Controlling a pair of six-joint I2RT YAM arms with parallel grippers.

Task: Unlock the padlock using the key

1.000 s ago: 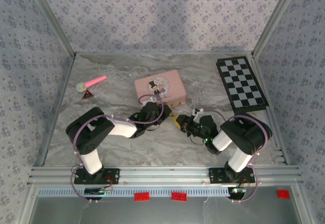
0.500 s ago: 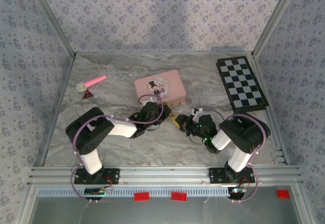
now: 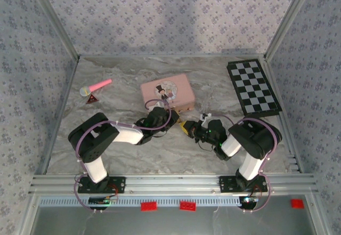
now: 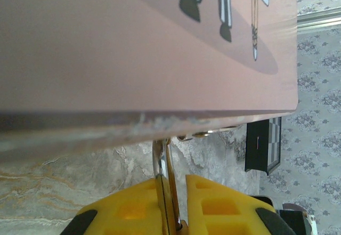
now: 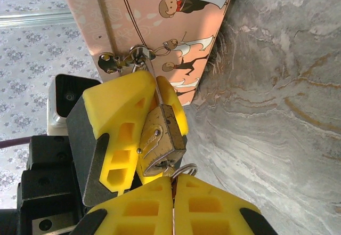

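Note:
The small brass padlock (image 5: 162, 138) hangs by its thin grey shackle (image 5: 153, 80) from the hasp of the pink tin box (image 5: 160, 11). My left gripper (image 4: 174, 188) is shut on the padlock (image 4: 164, 199), which shows edge-on between its yellow fingers (image 5: 123, 110). My right gripper (image 5: 172, 185) is shut on the key (image 5: 167, 169), which sits at the padlock's underside with its ring (image 5: 187, 168) sticking out. From above, both grippers (image 3: 173, 121) (image 3: 188, 129) meet just in front of the box (image 3: 167, 92).
A black-and-white checkerboard (image 3: 253, 87) lies at the back right. A pink toy microphone (image 3: 96, 87) and a small red triangle (image 3: 92, 99) lie at the back left. The metal frame rail (image 3: 170, 184) runs along the near edge.
The right gripper has closed a little tighter and its arm has edged slightly left toward the padlock. The left arm has held still.

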